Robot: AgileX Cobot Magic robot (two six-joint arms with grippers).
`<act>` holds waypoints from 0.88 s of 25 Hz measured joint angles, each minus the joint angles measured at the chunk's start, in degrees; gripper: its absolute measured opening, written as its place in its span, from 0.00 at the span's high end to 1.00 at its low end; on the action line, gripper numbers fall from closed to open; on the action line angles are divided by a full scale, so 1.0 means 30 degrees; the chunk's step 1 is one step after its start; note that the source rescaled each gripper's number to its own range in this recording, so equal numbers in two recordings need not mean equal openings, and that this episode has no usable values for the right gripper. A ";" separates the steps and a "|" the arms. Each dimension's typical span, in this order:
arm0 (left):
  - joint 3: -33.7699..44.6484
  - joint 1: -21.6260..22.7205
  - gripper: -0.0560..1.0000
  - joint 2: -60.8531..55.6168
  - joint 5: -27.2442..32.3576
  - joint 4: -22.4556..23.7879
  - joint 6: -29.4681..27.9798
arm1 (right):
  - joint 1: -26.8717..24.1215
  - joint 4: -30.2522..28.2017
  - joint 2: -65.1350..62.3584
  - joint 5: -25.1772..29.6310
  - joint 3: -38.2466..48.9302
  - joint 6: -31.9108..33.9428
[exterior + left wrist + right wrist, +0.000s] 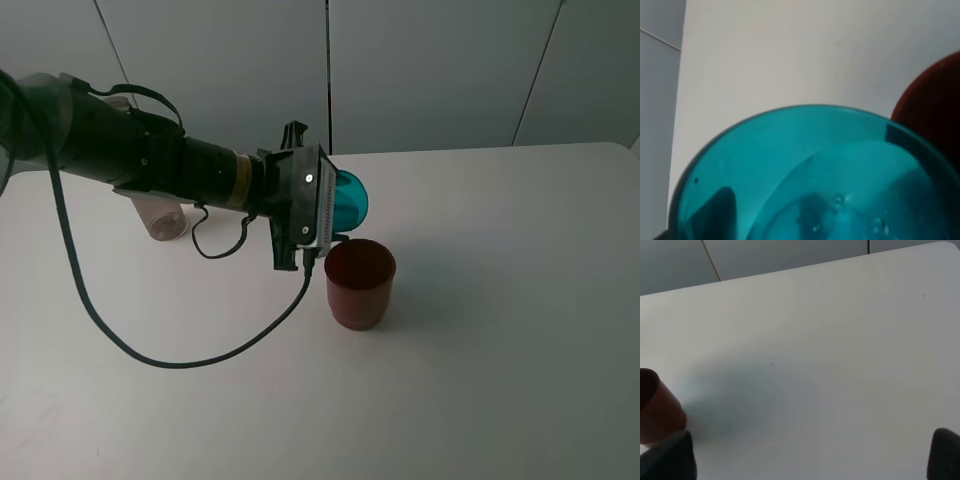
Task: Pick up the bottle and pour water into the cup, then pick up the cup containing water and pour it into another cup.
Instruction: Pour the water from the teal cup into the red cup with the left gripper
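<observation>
The left jaws pinch the teal cup (352,198), tipped sideways mid-frame just above the red cup (360,283) (drops show inside). Hold its lip over the red mouth and tip slowly, so nothing hits the counter (500,350).

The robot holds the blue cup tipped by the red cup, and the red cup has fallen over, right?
No. The red cup stands upright on the table, as the exterior high view shows. The blue cup is held tipped by it.
</observation>
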 joint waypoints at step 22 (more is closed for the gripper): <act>0.0000 -0.0149 0.85 -0.0731 0.0459 0.0887 0.2758 | 0.0000 0.0000 0.0000 0.0000 0.0000 0.0000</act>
